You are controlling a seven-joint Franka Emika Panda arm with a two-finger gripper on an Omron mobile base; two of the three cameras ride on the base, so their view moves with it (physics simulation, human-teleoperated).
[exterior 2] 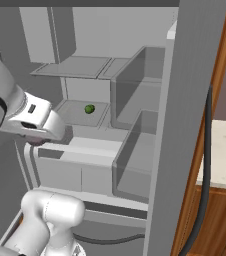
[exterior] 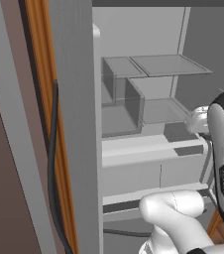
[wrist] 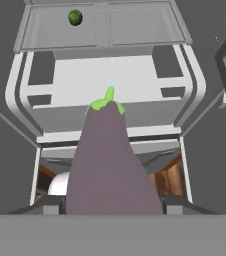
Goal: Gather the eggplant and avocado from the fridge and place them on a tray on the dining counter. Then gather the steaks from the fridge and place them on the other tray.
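The fridge (exterior 2: 135,125) stands open before me, its grey interior of shelves and door bins exposed; all positions below are given relative to it. Its steel door edge (exterior: 74,124) rises at the near side in the left base view, with a dark bar handle (exterior: 52,163) running down beside it. Past the opposite door, the beige dining counter (exterior 2: 225,155) sits just outside the fridge on a wooden base.

My claw (wrist: 114,202) is at the front of the fridge, level with the lower drawers, and is closed on the eggplant (wrist: 110,160). The eggplant is purple, its green stem pointing into the fridge, its body between my fingers.

The avocado (exterior 2: 89,109) lies inside the fridge on a middle glass shelf, toward the back, well apart from the eggplant and untouched.
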